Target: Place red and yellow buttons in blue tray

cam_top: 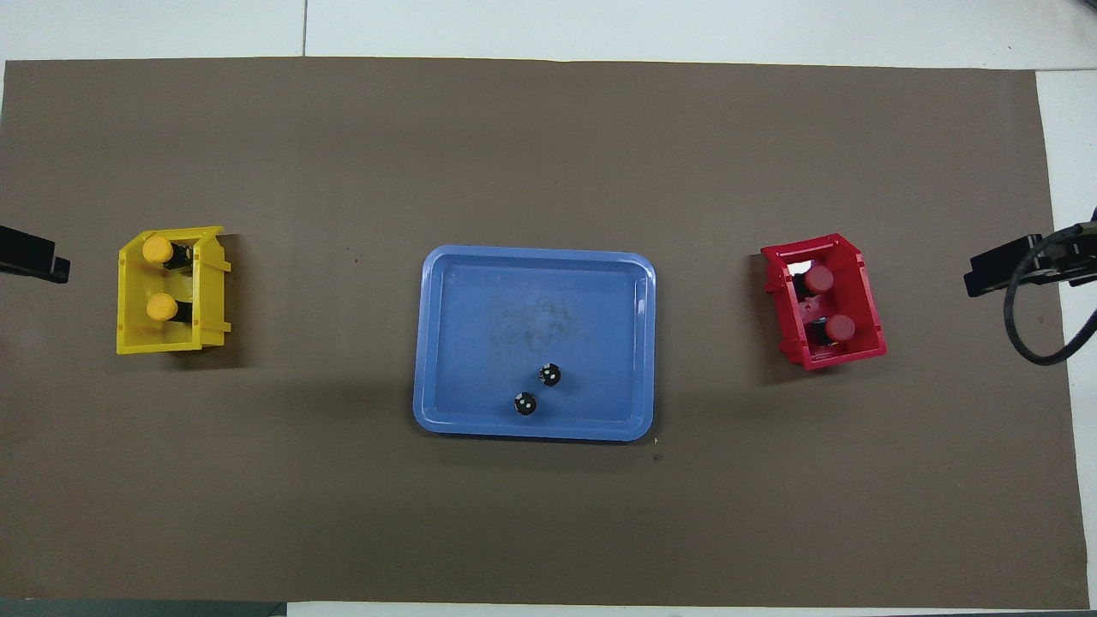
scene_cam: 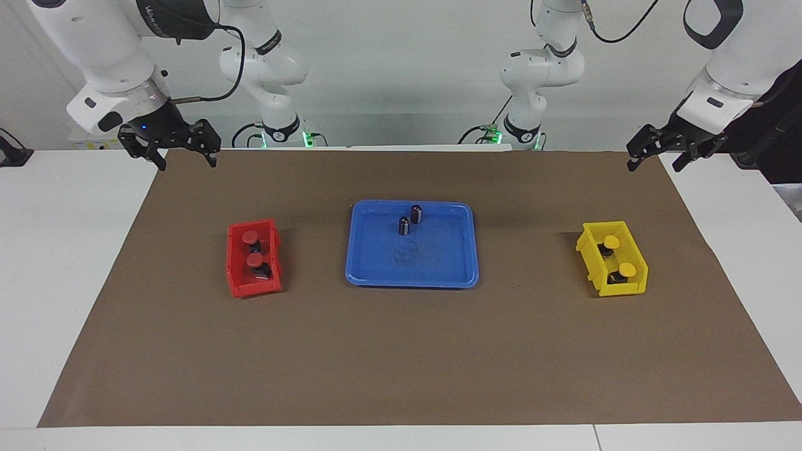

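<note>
Two red buttons [scene_cam: 250, 236] [scene_cam: 255, 259] lie in a small red bin [scene_cam: 235, 269] toward the right arm's end of the table. Two yellow buttons [scene_cam: 611, 241] [scene_cam: 627, 270] lie in a small yellow bin [scene_cam: 589, 257] toward the left arm's end. Between the bins sits the blue tray [scene_cam: 376, 279], which holds no coloured button. The overhead view shows the same: red buttons [cam_top: 818, 278] [cam_top: 839, 326], yellow buttons [cam_top: 157, 248] [cam_top: 160, 307], tray [cam_top: 480, 326]. My right gripper [scene_cam: 188, 164] hangs open and empty by the middle of the mat's side edge. My left gripper [scene_cam: 655, 166] hangs open and empty by the middle of the opposite side edge.
Two dark capless cylinders [scene_cam: 404, 225] [scene_cam: 416, 213] stand upright in the tray's half nearer to the robots. A brown mat [scene_cam: 401, 351] covers most of the white table. Both arms wait high, well away from the bins and tray.
</note>
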Motion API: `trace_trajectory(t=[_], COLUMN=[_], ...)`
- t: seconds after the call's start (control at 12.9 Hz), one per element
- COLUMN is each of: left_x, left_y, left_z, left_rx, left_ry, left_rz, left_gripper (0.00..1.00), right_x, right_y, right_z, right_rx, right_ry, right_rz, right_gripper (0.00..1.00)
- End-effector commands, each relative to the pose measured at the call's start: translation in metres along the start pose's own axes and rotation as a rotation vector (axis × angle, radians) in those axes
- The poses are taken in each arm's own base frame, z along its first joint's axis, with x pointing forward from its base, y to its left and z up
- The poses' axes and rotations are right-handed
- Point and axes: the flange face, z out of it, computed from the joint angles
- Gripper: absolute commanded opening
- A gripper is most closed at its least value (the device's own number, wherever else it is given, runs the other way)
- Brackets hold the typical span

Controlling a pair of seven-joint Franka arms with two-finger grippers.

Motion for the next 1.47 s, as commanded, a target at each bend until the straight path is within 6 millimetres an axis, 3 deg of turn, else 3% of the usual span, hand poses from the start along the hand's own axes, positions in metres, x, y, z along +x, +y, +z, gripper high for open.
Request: trace_trajectory(t=[0.0, 0.7, 1.01, 1.24, 1.39], left_x=[-0.008, -0.008, -0.008, -0.008, -0.008], left_y=[-0.003, -0.001, -0.002, -0.002, -0.003], left_z=[-0.001, -0.001, -0.001, -0.001, -0.001], left_rx=[0.018, 0.019, 0.018, 0.018, 0.018], left_ry=[-0.008, -0.007, -0.008, -0.008, -0.008], left_rz=[-0.010, -0.007, -0.008, -0.008, -0.010], left_gripper=[1.00, 1.00, 1.00, 1.00, 1.00], right_x=[-0.007, -0.005, 0.005, 0.018, 0.039], right_y=[-0.002, -0.002, -0.002, -0.034, -0.047], right_z=[-0.001, -0.002, -0.010, -0.006, 0.012], right_rx=[0.015, 0.013, 0.008, 0.007, 0.012], right_ry=[0.001, 0.012, 0.047, 0.077, 0.094], right_rz=[0.014, 0.013, 0.021, 0.058, 0.033], right_gripper=[1.00, 1.00, 1.00, 1.00, 1.00])
